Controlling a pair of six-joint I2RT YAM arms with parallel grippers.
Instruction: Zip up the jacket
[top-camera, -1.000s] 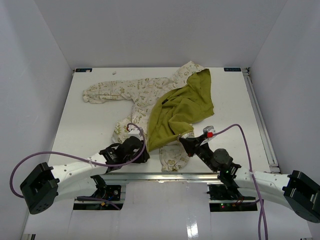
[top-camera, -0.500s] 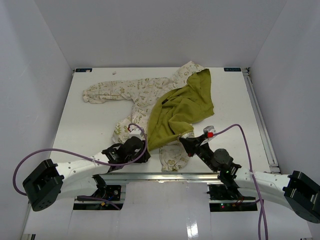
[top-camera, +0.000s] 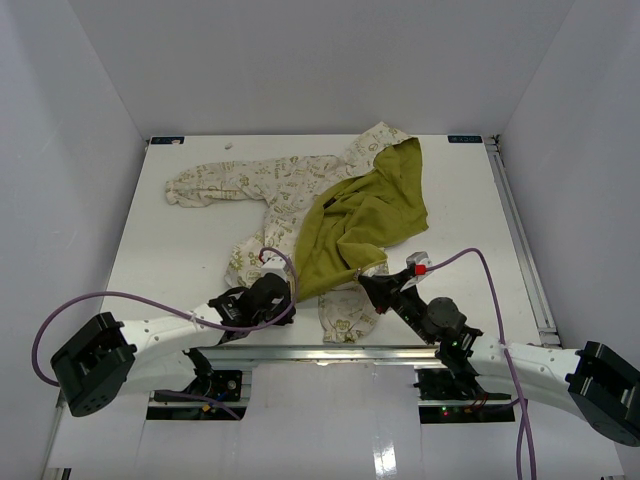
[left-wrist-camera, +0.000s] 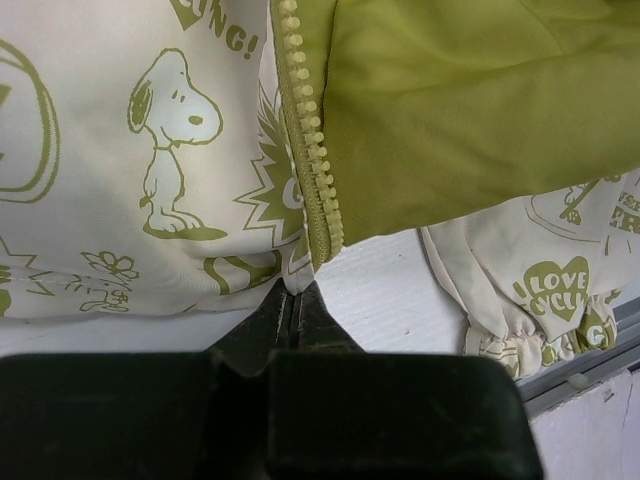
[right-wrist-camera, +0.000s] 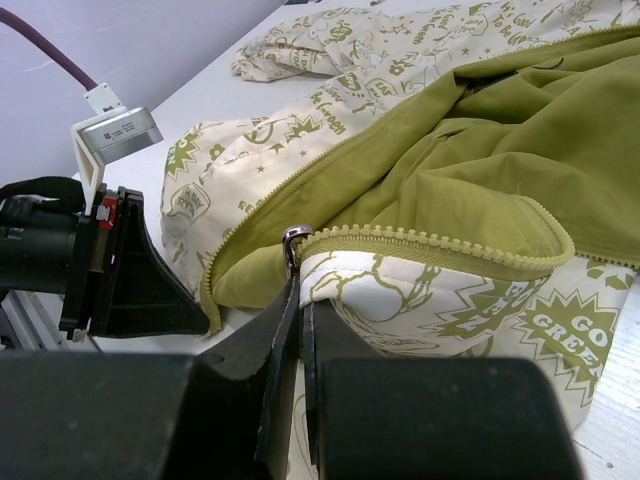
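The jacket (top-camera: 290, 185) lies open on the white table, cream with green print, its olive lining (top-camera: 375, 210) turned up. My left gripper (top-camera: 288, 295) is shut on the bottom corner of the cream front panel, right below the end of the zipper teeth (left-wrist-camera: 305, 150); the wrist view shows the pinch (left-wrist-camera: 290, 298). My right gripper (top-camera: 366, 284) is shut on the other front panel's hem (right-wrist-camera: 300, 292), just under the metal zipper slider (right-wrist-camera: 293, 240). The two zipper halves are apart. The left gripper also shows in the right wrist view (right-wrist-camera: 130, 285).
A loose sleeve with a gathered cuff (top-camera: 345, 318) lies between the grippers near the front rail (top-camera: 330, 352). Another sleeve (top-camera: 200, 185) stretches to the far left. A metal rail (top-camera: 520, 235) runs along the table's right edge. White walls enclose three sides.
My left arm has shifted a little to the right, and its gripper has just closed on the hem corner. The right arm and the jacket have not visibly moved.
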